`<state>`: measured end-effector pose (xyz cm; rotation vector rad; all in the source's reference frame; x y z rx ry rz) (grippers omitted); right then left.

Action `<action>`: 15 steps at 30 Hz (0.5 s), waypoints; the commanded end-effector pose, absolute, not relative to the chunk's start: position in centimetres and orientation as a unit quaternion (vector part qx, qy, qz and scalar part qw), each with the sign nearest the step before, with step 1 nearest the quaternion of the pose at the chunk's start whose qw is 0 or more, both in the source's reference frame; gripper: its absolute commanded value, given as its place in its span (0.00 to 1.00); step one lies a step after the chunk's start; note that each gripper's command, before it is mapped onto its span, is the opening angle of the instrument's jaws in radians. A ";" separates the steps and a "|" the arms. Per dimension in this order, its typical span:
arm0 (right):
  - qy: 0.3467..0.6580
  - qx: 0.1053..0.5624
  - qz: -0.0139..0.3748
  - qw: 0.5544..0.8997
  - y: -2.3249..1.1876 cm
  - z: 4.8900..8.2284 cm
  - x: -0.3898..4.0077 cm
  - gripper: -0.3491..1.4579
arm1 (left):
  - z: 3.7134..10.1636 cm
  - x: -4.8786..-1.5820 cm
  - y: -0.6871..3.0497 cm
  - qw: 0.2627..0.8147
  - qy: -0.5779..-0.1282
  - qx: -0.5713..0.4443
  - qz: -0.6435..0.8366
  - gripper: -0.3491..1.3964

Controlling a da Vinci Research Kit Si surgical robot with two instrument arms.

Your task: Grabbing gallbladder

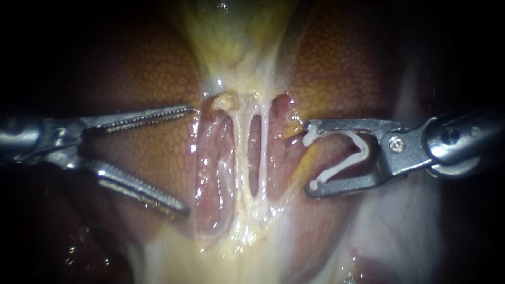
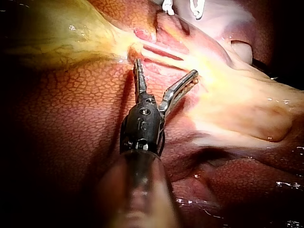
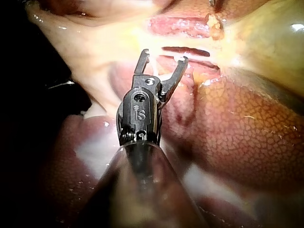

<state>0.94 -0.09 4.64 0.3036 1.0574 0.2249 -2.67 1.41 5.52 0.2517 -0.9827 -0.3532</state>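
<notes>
The yellow-green gallbladder (image 1: 231, 31) narrows down into two pale tubes (image 1: 239, 152) (image 1: 264, 152) stretched over raw pink tissue. My left instrument (image 1: 187, 160) comes in from the left, its serrated jaws wide open just left of the tubes, holding nothing. In the left wrist view its jaws (image 2: 165, 68) stand open, with one tip near the gallbladder's (image 2: 61, 33) neck. My right instrument (image 1: 310, 158) stands just right of the tubes, and a white clip (image 1: 342, 158) spans between its two spread jaws. The right wrist view shows those jaws (image 3: 164, 56) short of the tubes.
Mottled brown liver (image 1: 158, 152) lies on both sides of the dissected window, also seen beside the right instrument (image 3: 247, 128). Whitish-yellow fatty tissue (image 1: 252, 247) spreads below the tubes. A small tan lump (image 1: 223, 101) sits at the tubes' upper end.
</notes>
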 end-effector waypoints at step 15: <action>0.501 0.144 0.107 0.847 -0.08 4.65 0.94 0.53 | 5.50 -2.76 1.67 0.860 -0.463 0.114 -0.183 0.86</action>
